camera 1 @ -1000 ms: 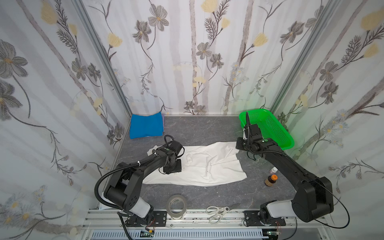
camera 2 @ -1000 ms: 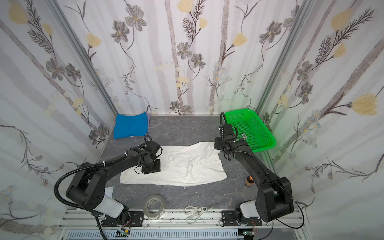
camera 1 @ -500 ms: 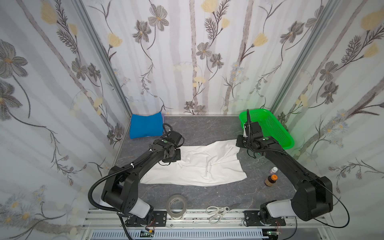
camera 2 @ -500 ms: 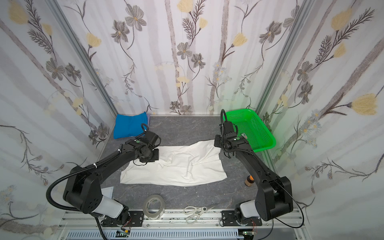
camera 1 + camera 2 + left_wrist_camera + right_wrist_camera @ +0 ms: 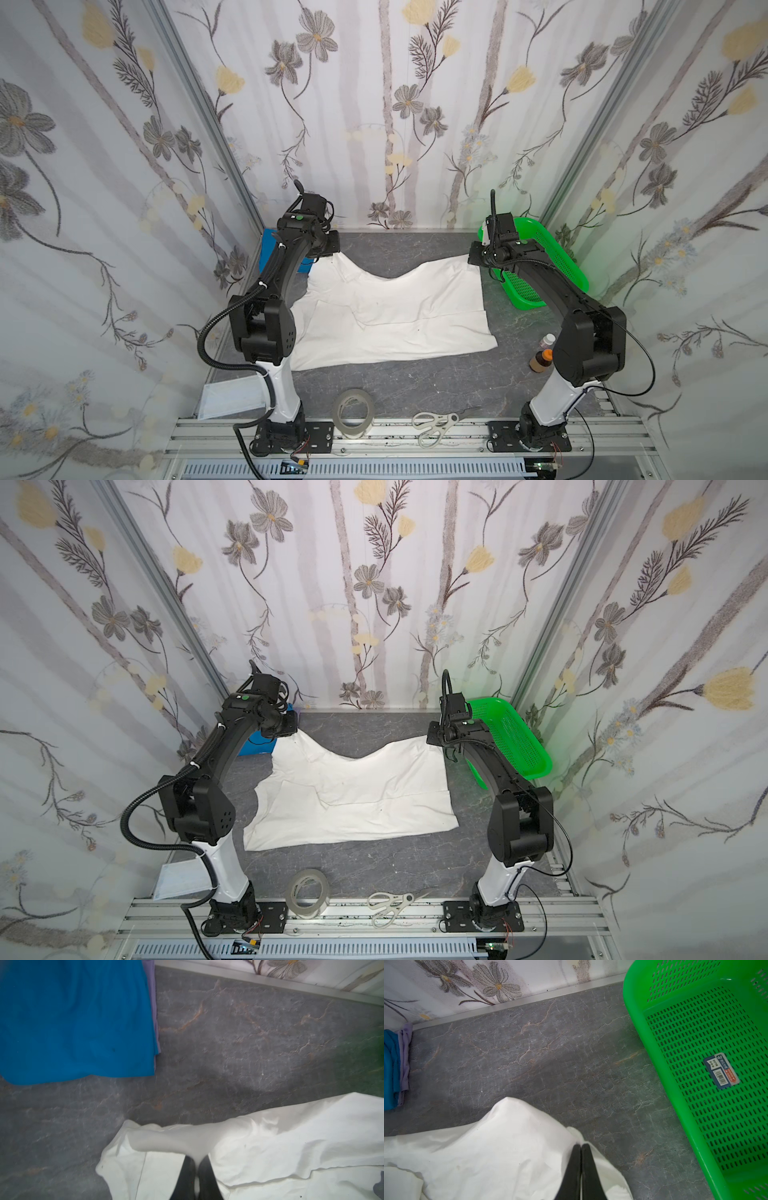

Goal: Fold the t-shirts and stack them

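Top view, limp creased white t-shirt (image 5: pixel 395 316), pinched by left claw (image 5: pixel 331 257), right claw (image 5: pixel 471 259)

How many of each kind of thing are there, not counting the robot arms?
Shirts: 2 (white shirt, blue shirt)
Lilac cloth: 1
Basket: 1
Bottles: 2 (brown bottle, small bottle)
Tape roll: 1
Scissors: 1
Flat packet: 1
Total: 9

Spread shirt (image 5: pixel 395 307) lies mid-table (image 5: pixel 415 382). Up at ten o'clock, the folded shirt (image 5: pixel 72 1018) sits in the far corner, apart from it. Basket (image 5: pixel 555 266) at two o'clock, just beside the spread shirt. Two bottles (image 5: pixel 541 360) stand at four o'clock. Tape (image 5: pixel 353 403) and scissors (image 5: pixel 436 419) lie side by side at six, before the spread shirt.
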`<state>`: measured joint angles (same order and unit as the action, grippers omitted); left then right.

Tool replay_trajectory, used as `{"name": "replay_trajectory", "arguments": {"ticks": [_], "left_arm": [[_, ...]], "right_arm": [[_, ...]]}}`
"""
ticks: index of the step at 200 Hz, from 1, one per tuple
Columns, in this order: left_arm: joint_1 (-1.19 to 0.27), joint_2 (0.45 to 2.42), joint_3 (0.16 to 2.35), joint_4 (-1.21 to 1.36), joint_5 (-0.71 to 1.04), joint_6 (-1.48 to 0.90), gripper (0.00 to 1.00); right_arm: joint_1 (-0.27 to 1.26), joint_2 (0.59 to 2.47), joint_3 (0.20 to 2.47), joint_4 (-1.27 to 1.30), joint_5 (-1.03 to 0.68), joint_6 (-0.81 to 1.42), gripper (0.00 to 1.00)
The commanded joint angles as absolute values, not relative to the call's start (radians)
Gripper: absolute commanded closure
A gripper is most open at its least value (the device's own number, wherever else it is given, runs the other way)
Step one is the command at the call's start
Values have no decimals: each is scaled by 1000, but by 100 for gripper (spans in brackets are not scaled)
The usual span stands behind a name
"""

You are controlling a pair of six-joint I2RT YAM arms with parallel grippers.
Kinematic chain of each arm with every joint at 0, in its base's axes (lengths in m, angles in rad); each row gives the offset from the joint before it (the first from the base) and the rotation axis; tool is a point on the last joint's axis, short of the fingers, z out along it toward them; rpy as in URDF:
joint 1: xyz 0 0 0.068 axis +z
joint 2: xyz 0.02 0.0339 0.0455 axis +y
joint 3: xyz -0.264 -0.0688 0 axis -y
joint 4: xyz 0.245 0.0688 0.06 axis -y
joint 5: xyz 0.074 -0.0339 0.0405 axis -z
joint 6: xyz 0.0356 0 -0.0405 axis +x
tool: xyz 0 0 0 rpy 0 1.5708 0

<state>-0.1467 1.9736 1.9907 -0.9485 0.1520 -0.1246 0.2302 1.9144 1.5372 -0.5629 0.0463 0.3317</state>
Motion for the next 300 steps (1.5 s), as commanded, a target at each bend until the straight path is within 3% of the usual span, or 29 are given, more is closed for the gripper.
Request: {"name": "replay_trajectory", "arguments": {"ticks": [1, 31, 56, 108, 145, 212, 254, 300], "left_arm": [[-143, 2078, 2162, -1026, 256, -35, 100], [-115, 2202, 2382, -1114, 261, -5, 100], [-104, 2193, 2383, -1139, 255, -5, 100], [-103, 2004, 2108, -1038, 239, -36, 100], [-95, 1832, 1901, -951, 181, -96, 100], [-95, 1684, 1732, -927, 274, -128, 100], [-98, 1410, 1413, -862, 194, -221, 100], [-187, 1153, 1121, -815, 239, -307, 96]], "right_arm": [[221, 1966, 1581, -567, 19, 315, 100], [212, 2028, 1618, -575, -3, 295, 100], [204, 2068, 1660, -582, -11, 274, 100], [201, 2112, 1748, -622, -48, 225, 100], [201, 2017, 1645, -590, -52, 204, 100], [198, 1893, 1471, -509, -144, 193, 100], [192, 1807, 1348, -466, -136, 218, 100], [170, 1815, 1340, -471, -121, 225, 100]]}}
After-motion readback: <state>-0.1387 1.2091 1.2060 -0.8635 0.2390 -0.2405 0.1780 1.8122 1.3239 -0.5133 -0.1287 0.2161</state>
